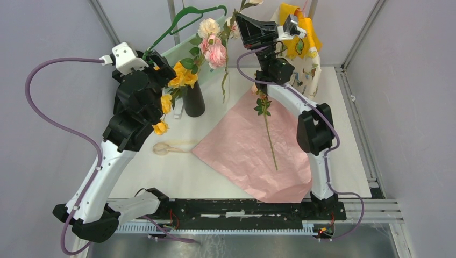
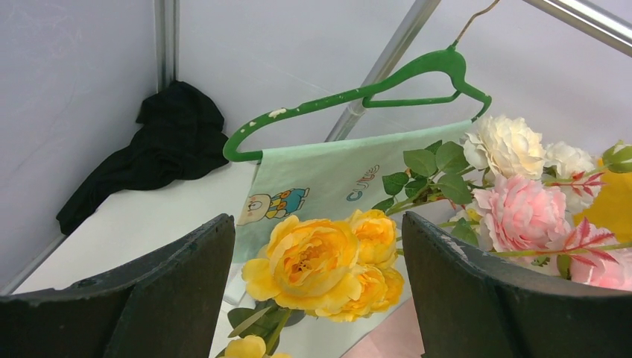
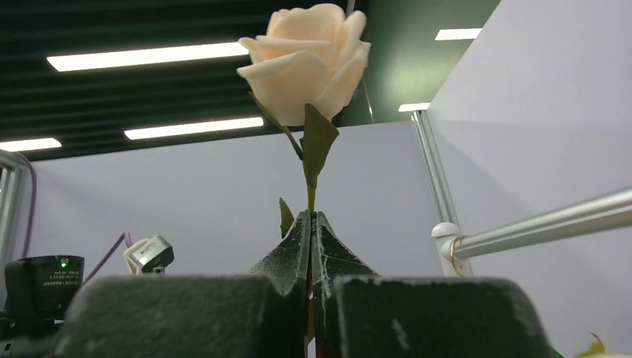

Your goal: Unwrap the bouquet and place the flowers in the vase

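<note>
**Visitor:** Where are the flowers?

**Onlooker:** Most stand in the black vase (image 1: 194, 99), with yellow, pink and cream blooms (image 1: 215, 51) leaning up and right from its mouth.

**Visitor:** And the arms?

**Onlooker:** The left gripper (image 2: 317, 224) hangs just left of the vase beside the yellow roses, jaws spread wide and holding nothing. The right gripper (image 3: 311, 224), raised behind and right of the vase, is pinched tight on the stem of one peach rose (image 3: 305, 60), bloom upright. A leafy stem (image 1: 267, 129) lies on the pink paper (image 1: 253, 156), right of the vase.
</note>
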Robot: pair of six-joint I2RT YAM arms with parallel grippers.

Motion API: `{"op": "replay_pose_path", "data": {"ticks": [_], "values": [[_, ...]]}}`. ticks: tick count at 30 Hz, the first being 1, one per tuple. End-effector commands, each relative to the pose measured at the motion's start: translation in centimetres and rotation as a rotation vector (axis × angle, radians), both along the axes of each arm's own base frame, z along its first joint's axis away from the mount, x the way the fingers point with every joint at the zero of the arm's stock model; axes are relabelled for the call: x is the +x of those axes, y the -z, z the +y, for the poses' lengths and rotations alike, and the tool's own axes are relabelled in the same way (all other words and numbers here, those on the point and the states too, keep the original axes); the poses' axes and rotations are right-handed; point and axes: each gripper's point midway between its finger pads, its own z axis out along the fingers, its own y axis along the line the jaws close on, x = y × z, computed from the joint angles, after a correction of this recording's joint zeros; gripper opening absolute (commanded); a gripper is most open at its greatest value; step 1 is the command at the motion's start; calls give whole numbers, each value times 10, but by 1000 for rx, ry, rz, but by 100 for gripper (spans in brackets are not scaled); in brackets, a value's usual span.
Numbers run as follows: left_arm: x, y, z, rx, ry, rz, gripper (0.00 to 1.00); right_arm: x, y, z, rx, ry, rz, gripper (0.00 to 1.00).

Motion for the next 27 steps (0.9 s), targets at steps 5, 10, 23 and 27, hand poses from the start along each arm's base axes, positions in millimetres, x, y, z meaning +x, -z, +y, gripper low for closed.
{"op": "replay_pose_path", "data": {"ticks": [5,10,23,27], "values": [[0,-5,10,6,-66,-21,88,3,-6,-15,211,-149,-25,0],[1,-3,10,8,-68,-24,88,3,-1,-22,255,-170,-21,0],[9,-5,-18,12,86,-23,88,-104,-24,-49,129,-166,-180,0],[12,-7,-58,67,308,-14,74,-132,-29,-55,82,-129,-207,0]]}}
